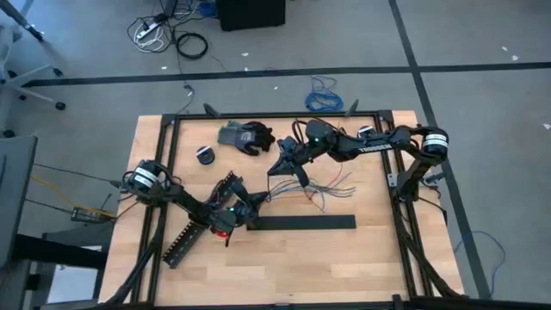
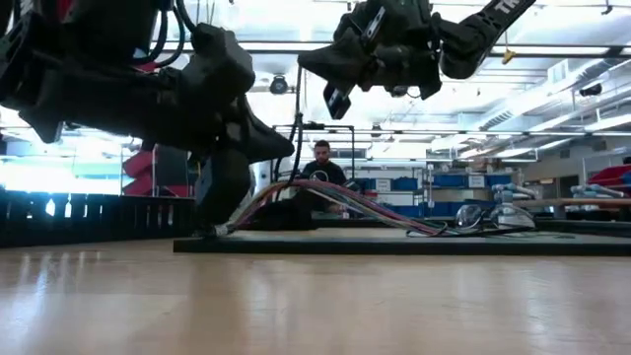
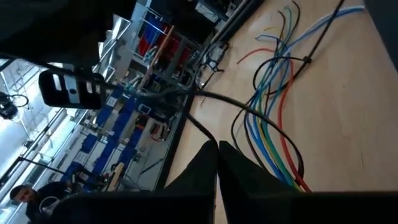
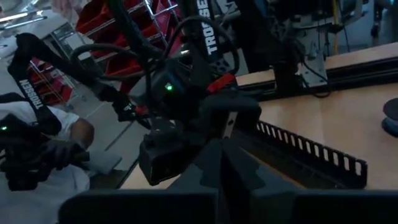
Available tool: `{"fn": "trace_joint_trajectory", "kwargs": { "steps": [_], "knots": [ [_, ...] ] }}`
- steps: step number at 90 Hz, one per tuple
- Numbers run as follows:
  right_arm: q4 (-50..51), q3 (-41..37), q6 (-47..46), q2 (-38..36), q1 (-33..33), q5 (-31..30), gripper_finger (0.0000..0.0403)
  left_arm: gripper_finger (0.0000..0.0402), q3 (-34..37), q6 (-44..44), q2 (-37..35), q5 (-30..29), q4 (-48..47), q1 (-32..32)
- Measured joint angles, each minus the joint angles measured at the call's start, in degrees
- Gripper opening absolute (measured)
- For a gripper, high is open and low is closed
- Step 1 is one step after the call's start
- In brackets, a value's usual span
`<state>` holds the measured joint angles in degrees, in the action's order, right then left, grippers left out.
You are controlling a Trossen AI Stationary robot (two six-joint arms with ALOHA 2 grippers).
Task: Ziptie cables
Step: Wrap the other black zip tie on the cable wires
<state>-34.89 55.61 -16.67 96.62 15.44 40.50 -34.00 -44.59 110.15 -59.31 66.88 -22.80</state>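
One loose bundle of cables (image 1: pixel 323 188) lies on the tabletop (image 1: pixel 379 258) just past centre toward two o'clock, its blue, green, yellow and red ends fanned apart. One ziptie (image 3: pixel 311 53) shows clearly, a thin black strip crossing the wires; a second cannot be made out. The left gripper (image 1: pixel 250 207) sits at the bundle's nine o'clock end, fingers (image 3: pixel 239 177) pressed together beside the gathered wires. The right gripper (image 1: pixel 287 164) hovers at the bundle's eleven o'clock, fingers (image 4: pixel 245 177) closed together; whether they hold anything is unclear.
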Motion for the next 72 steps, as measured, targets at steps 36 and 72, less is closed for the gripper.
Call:
{"fn": "trace_joint_trajectory", "kwargs": {
  "steps": [36, 72],
  "knots": [
    [1.0, 0.0, 0.4, 0.0, 0.0, 1.5, 0.0, 0.0139, 0.0, 12.4, 0.0, -2.3, 4.7, -0.5],
    [3.0, 0.0, 2.1, 0.0, 0.5, 1.6, 0.0, 0.0166, 0.0, 13.8, -1.3, -13.0, 10.3, -4.8]
  ]
}}
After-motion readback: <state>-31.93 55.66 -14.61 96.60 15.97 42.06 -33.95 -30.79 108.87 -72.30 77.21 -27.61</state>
